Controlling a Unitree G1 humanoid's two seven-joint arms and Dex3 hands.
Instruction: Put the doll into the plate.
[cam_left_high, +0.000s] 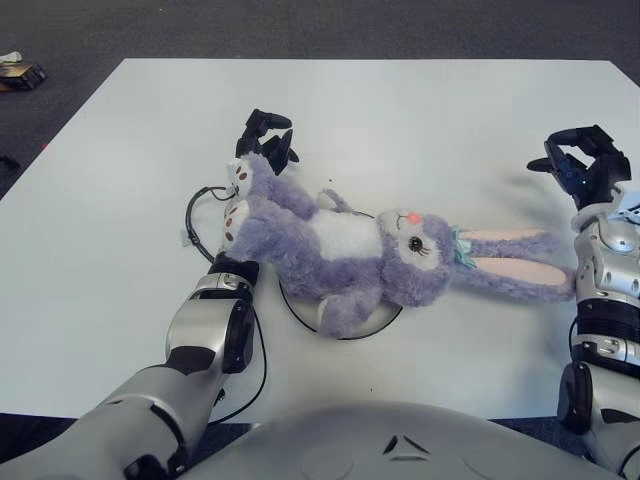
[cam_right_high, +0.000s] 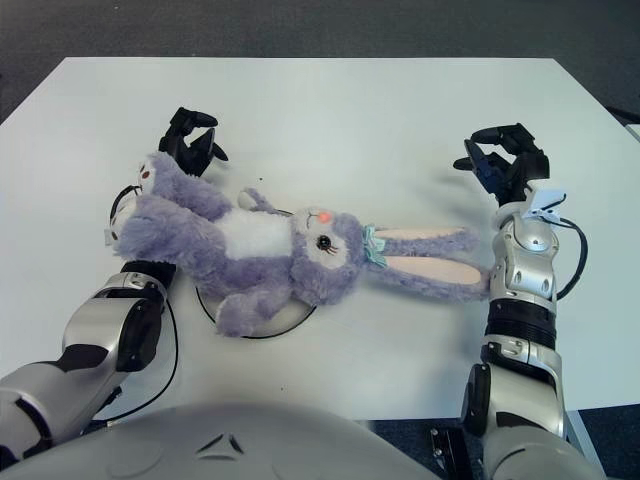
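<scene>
A purple plush bunny doll (cam_left_high: 340, 245) lies on its back across a white plate, of which only the dark rim (cam_left_high: 385, 322) shows under its body. Its long ears (cam_left_high: 515, 255) stretch right over the table, off the plate. My left hand (cam_left_high: 266, 135) pokes out past the doll's feet, its fingers loosely bent around nothing, and the doll's legs lie over that wrist. My right hand (cam_left_high: 580, 160) hovers above the table beyond the ear tips, apart from the doll, fingers half curled and holding nothing.
The white table (cam_left_high: 420, 110) reaches to a dark floor on all sides. A black cable loop (cam_left_high: 192, 215) lies beside my left wrist. A small object (cam_left_high: 20, 72) sits on the floor at far left.
</scene>
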